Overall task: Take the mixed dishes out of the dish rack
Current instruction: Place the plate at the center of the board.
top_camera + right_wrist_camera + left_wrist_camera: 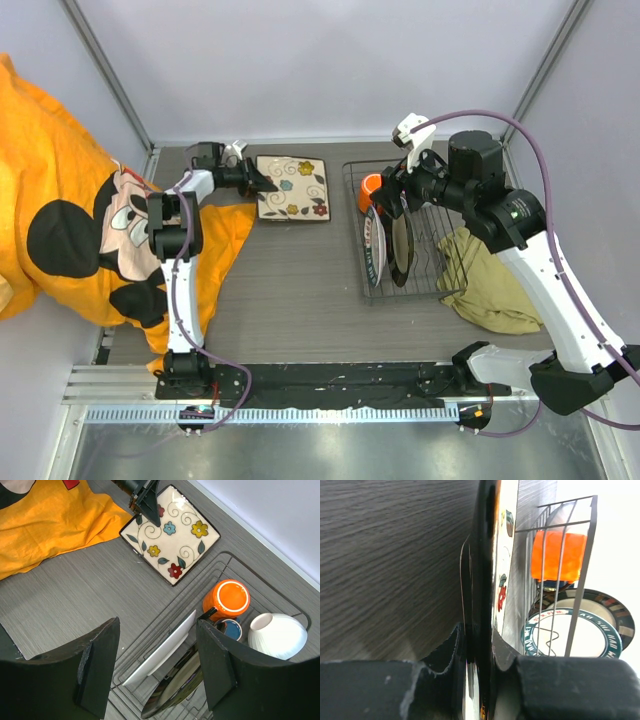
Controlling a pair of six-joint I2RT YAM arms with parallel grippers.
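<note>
The left gripper [148,507] is pinched tight on the rim of the square cream plate [170,534]. The plate slants down toward the table, reaching away from the fingertips, beside the dish rack [428,250] and not in it. The right gripper [157,630] hangs over the rack, fingers spread wide with nothing between them. Just ahead of one finger sits the orange mug [226,600], the small dark-blue cup [231,629] tucked beside it and the plain white bowl [277,636] further out that way. Below the open gap, the round dark-rimmed plate [172,692] stands on edge.
</note>
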